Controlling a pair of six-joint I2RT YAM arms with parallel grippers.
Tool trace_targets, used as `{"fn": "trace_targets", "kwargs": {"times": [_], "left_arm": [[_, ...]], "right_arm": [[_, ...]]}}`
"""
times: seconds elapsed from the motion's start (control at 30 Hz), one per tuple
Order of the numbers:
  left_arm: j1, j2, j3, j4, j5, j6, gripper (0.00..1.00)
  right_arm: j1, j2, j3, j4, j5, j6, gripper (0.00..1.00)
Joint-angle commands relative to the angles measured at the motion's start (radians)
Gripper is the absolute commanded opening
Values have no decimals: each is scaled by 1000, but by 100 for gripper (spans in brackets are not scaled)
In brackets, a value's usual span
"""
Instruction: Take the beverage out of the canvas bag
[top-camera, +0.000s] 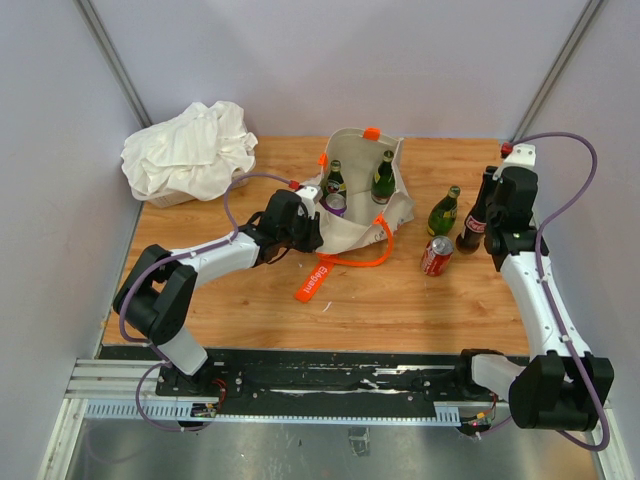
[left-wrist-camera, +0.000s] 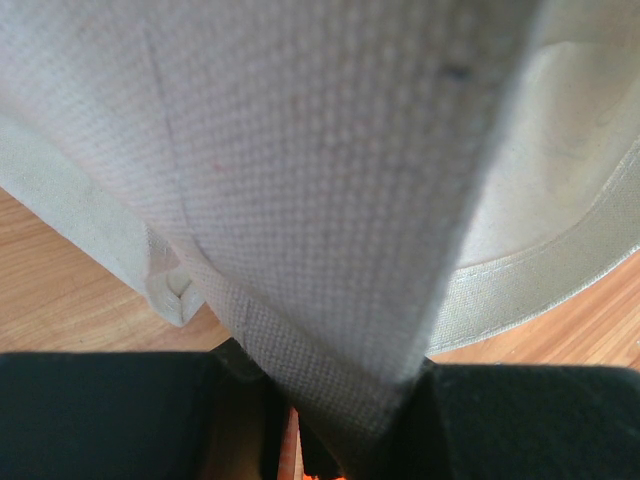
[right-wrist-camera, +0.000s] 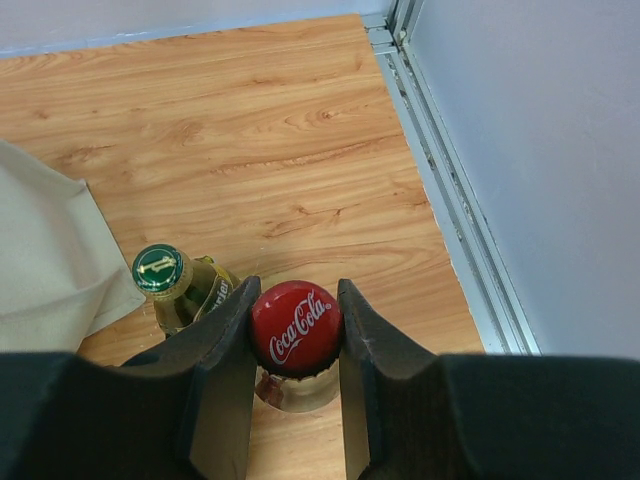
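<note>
Pinching the near-left rim of the canvas bag (top-camera: 365, 215), the left gripper (top-camera: 312, 222) is clamped tight on a fold of the weave, which fills the left wrist view. The bag sits mid-table with its mouth open. Inside stand a rear green bottle (top-camera: 384, 178), a left green bottle (top-camera: 333, 180) and a purple-topped can (top-camera: 336, 205), so by my reading the unloading is only partly done.

Off to the right, well clear of the bag, the right gripper (right-wrist-camera: 296, 302) is narrowed onto the red cap of an upright Coca-Cola bottle (top-camera: 474, 222). Whether its base touches the table (top-camera: 250, 310) I cannot tell.

The hold is on the cap alone, so any sideways drift could swing or slip the heavy body below. A loose green bottle (right-wrist-camera: 160, 270) stands just beside it and a red can (top-camera: 437, 256) lies near. Letting go while tilted could topple the bottle into both.

If the left pinch slips, the soft rim may sag over the drinks left inside. Pulling harder could drag the bag and tip them.
</note>
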Motion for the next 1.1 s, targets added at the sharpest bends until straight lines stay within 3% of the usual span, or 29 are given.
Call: {"fn": "trace_targets", "kwargs": {"times": [0.0,0.17,0.27,0.33,0.43,0.47,0.53,0.63,0.77,1.07], "left_arm": [[-16,34,-1,-48,36,7,11],[-16,37,0,-50,35,10,11],[-16,38,2,-50,36,11,11],[-16,37,3,-52,35,12,11],[-16,36,3,-51,35,12,11],[-16,38,3,-52,35,12,11],[-16,38,3,-50,37,12,11],[-16,42,5,-50,40,13,11],[-16,43,5,-49,42,11,11],[-16,41,5,-46,46,7,11]], "right_arm": [[-6,-7,-5,179,40,24,1],[-6,12,-36,191,59,37,1],[-6,14,-49,193,75,49,8],[-6,9,-57,192,84,54,22],[-6,-2,-62,188,97,63,67],[-7,-4,-62,187,103,65,78],[-6,-10,-53,176,110,69,87],[-5,-19,-21,148,101,78,89],[26,-40,77,78,49,99,81],[382,69,383,-59,63,-28,56]]}}
